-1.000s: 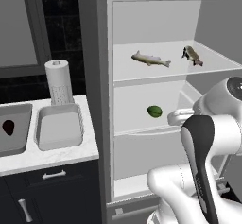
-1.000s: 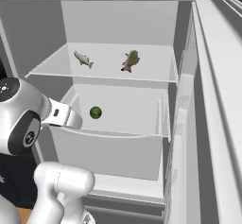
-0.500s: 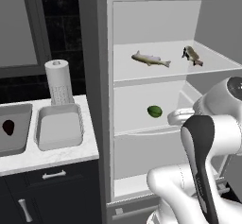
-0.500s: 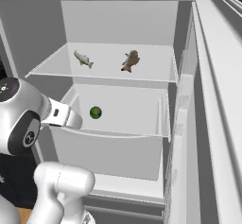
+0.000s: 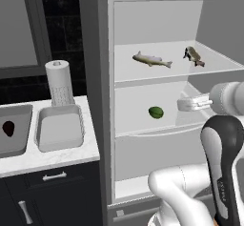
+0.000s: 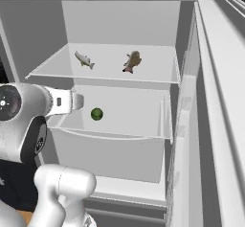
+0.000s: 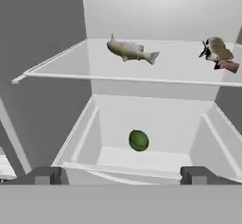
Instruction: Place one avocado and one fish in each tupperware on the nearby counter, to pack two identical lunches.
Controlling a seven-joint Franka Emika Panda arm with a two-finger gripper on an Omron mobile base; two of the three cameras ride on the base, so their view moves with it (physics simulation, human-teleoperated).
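I held gripper (image 7: 121, 175) fingers wide, empty, facing green avocado (image 7: 139, 140). Judged risk: round fruit rolling deeper along shelf (image 7: 85, 138) on contact.

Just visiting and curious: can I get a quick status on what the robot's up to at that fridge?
Pincer open, empty, facing fridge. Green avocado on lower shelf dead ahead; both fish on shelf above. Nothing blocking.
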